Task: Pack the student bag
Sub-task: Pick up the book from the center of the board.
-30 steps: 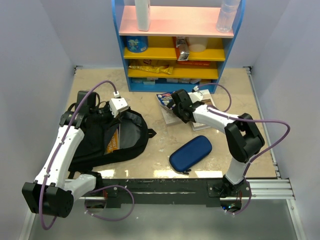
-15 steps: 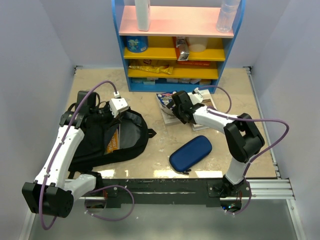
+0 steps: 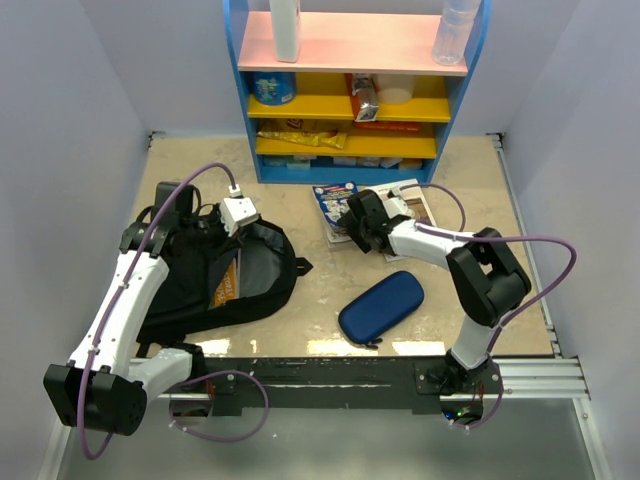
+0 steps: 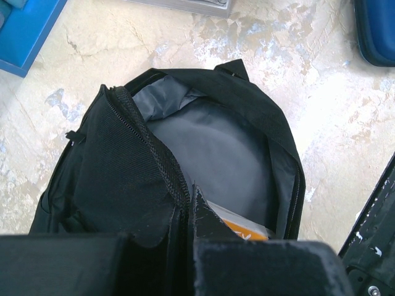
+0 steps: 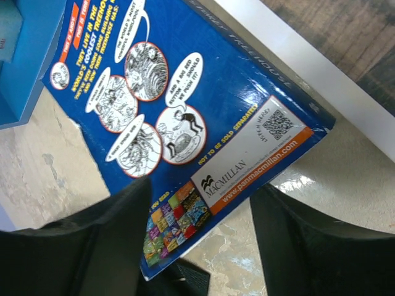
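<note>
The student bag (image 3: 205, 285) lies at the left with its main compartment gaping (image 4: 210, 148). My left gripper (image 3: 238, 213) is shut on the zippered front edge of the opening (image 4: 188, 209) and holds it up. An orange book (image 4: 244, 229) sits inside. A blue paperback (image 3: 335, 198) lies in front of the shelf beside another book (image 3: 412, 200). My right gripper (image 3: 357, 226) is at the blue paperback's near corner (image 5: 185, 92). Its jaws are open and straddle that corner (image 5: 200, 237). The left finger overlaps the cover, while the right finger stands clear of it.
A dark-blue oval pencil case (image 3: 381, 306) lies near the front, right of the bag. A blue shelf unit (image 3: 350, 90) with yellow and pink boards holds snacks and bottles at the back. Grey walls close in both sides.
My right gripper has slid a little toward the near side along the blue paperback and its jaws have narrowed around the corner. The left gripper and bag have not moved.
</note>
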### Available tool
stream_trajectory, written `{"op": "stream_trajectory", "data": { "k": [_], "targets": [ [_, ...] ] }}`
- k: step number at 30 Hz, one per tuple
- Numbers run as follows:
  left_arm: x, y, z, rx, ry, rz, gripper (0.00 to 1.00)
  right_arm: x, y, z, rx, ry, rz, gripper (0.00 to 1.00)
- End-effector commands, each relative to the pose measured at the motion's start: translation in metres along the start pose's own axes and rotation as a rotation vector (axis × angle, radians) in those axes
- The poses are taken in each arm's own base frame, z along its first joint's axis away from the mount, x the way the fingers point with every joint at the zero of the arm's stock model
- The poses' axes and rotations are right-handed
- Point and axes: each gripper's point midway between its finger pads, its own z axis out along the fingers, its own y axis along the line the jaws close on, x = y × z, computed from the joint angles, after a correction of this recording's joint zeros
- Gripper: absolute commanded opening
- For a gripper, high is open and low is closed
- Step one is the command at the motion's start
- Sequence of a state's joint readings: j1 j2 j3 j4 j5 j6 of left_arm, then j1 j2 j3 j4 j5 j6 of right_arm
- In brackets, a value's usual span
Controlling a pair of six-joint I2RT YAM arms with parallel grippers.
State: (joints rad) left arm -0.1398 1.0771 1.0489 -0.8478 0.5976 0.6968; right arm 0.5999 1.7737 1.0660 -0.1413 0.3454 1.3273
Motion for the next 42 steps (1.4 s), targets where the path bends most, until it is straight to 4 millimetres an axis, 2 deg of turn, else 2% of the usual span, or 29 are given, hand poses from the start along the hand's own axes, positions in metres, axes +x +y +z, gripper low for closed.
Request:
{"op": "stream_trajectory", "data": {
  "k": [1, 2, 3, 6, 8, 9, 10, 13, 19, 22, 24, 26, 27, 31, 34, 36, 37, 42],
  "targets": [
    [-0.015, -0.005, -0.002, 0.021, -0.058, 0.040, 0.00, -0.013, 0.012, 0.008, -0.072, -0.044, 0.083, 0.63],
    [-0.015, -0.004, -0.002, 0.022, -0.058, 0.039, 0.00, -0.014, 0.012, 0.007, -0.075, -0.046, 0.081, 0.58],
    [-0.016, -0.005, -0.002, 0.023, -0.061, 0.038, 0.00, -0.017, 0.017, 0.006, -0.100, -0.053, 0.090, 0.56],
    [-0.016, -0.004, -0.002, 0.022, -0.062, 0.040, 0.00, -0.017, 0.016, 0.005, -0.102, -0.040, 0.092, 0.49],
    [-0.017, -0.004, -0.002, 0.022, -0.062, 0.040, 0.00, -0.016, 0.016, 0.005, -0.108, -0.036, 0.084, 0.39],
    [-0.016, -0.004, -0.002, 0.023, -0.061, 0.040, 0.00, -0.017, 0.016, 0.003, -0.116, -0.033, 0.083, 0.34],
    [-0.016, -0.004, -0.002, 0.023, -0.059, 0.040, 0.00, -0.017, 0.017, 0.002, -0.122, -0.032, 0.078, 0.22],
    [-0.016, -0.005, -0.002, 0.023, -0.059, 0.042, 0.00, -0.019, 0.022, -0.005, -0.153, -0.035, 0.040, 0.00],
    [-0.016, -0.006, -0.001, 0.029, -0.062, 0.039, 0.00, -0.026, 0.031, -0.024, -0.207, -0.048, -0.056, 0.00],
    [-0.016, -0.006, 0.000, 0.034, -0.066, 0.033, 0.00, -0.035, 0.048, -0.044, -0.270, -0.069, -0.110, 0.00],
    [-0.018, -0.006, 0.000, 0.034, -0.071, 0.032, 0.00, -0.053, 0.063, -0.063, -0.305, -0.116, -0.134, 0.00],
    [-0.019, -0.005, 0.000, 0.036, -0.075, 0.028, 0.00, -0.065, 0.069, -0.076, -0.314, -0.155, -0.190, 0.00],
    [-0.020, -0.005, 0.000, 0.036, -0.076, 0.030, 0.00, -0.078, 0.084, -0.091, -0.346, -0.199, -0.188, 0.00],
    [-0.020, -0.005, 0.000, 0.034, -0.073, 0.029, 0.00, -0.106, 0.075, -0.110, -0.278, -0.297, -0.248, 0.00],
    [-0.019, -0.005, 0.001, 0.039, -0.072, 0.026, 0.00, -0.124, 0.059, -0.118, -0.229, -0.341, -0.229, 0.00],
    [-0.018, -0.005, 0.002, 0.039, -0.072, 0.026, 0.00, -0.132, 0.041, -0.116, -0.181, -0.355, -0.218, 0.00],
    [-0.019, -0.006, 0.002, 0.042, -0.074, 0.025, 0.00, -0.139, 0.038, -0.122, -0.180, -0.379, -0.204, 0.00],
    [-0.020, -0.006, 0.001, 0.042, -0.078, 0.026, 0.00, -0.169, -0.006, -0.115, -0.093, -0.405, -0.144, 0.00]
  ]
}}
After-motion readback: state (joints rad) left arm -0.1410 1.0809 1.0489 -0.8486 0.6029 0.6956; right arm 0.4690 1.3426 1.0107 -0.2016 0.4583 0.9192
